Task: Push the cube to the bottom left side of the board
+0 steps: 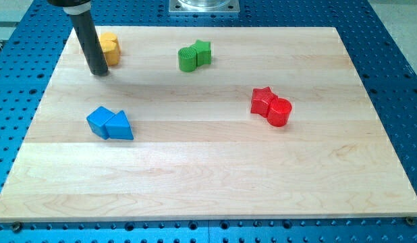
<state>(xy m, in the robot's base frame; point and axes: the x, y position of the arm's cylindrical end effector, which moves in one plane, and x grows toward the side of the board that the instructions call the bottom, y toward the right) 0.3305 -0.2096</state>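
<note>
A blue cube [98,121] lies at the view's left, touching a blue triangular block [119,126] on its right side. My tip [99,72] rests on the board near the view's top left, above the blue cube and well apart from it. The rod stands just left of two yellow blocks [109,48] and hides part of them.
A green cylinder [187,59] touches a green star-like block [203,51] at the view's top middle. A red star [263,101] touches a red cylinder [279,111] at the right. The wooden board [215,182] sits on a blue perforated table.
</note>
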